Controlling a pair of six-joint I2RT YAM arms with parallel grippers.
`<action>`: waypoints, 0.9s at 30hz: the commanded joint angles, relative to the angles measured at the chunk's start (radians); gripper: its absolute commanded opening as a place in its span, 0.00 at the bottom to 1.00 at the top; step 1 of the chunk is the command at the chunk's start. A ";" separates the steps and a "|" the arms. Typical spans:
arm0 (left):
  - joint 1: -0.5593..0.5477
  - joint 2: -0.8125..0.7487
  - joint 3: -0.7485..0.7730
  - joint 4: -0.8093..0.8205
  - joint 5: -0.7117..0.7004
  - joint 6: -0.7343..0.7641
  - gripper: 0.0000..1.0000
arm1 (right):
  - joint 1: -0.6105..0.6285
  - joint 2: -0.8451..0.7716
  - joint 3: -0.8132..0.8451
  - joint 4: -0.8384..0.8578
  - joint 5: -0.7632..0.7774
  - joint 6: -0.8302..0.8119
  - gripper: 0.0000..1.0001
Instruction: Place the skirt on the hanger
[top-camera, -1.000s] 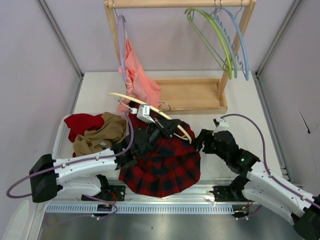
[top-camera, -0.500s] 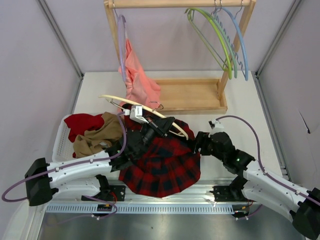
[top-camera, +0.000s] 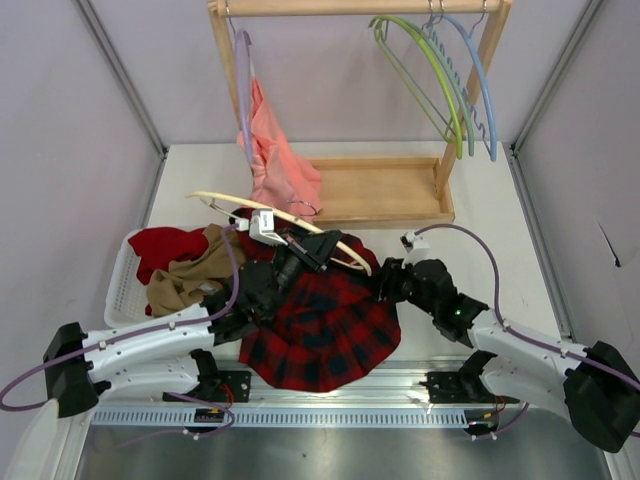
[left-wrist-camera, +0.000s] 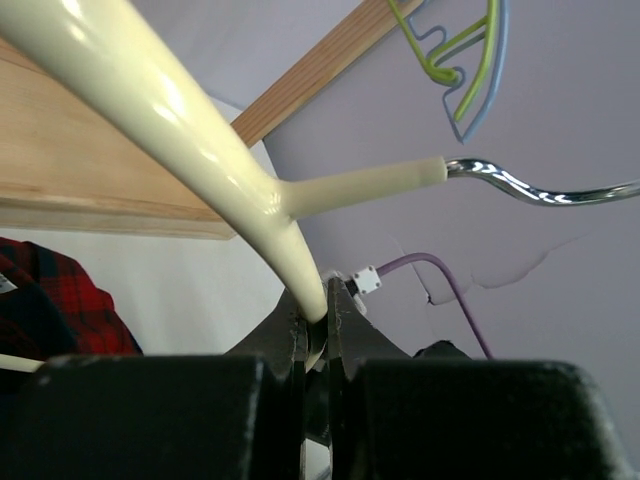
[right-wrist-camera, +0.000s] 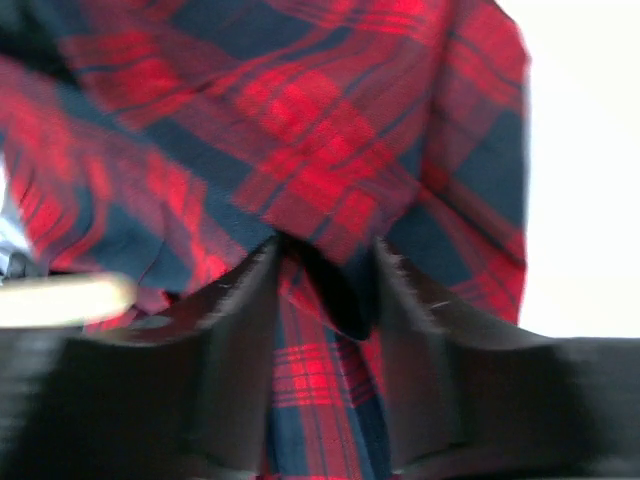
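The left arm's jaws were clamped on the cream hanger (left-wrist-camera: 180, 135), holding it over the far edge of the plaid skirt (top-camera: 325, 335) spread on the bench (top-camera: 480, 230). The right jaws straddled a skirt fold; I couldn't tell if they pinched it.

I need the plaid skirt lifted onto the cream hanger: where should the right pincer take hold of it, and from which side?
Take the skirt by its far right edge, coming from the right, where the right pincer is. It lies spread flat, but that edge bunches into a raised fold, seen between the fingers in the right wrist view, so a pinch there should catch cloth.
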 joint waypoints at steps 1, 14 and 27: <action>0.020 -0.012 0.046 0.014 -0.042 0.026 0.00 | 0.019 -0.031 -0.037 0.185 -0.110 -0.065 0.52; 0.045 -0.012 0.056 0.002 -0.047 0.004 0.00 | 0.039 -0.364 0.080 -0.329 0.089 -0.054 0.75; 0.049 -0.084 0.041 -0.053 -0.013 0.032 0.00 | 0.027 -0.142 0.143 -0.240 0.061 -0.030 0.50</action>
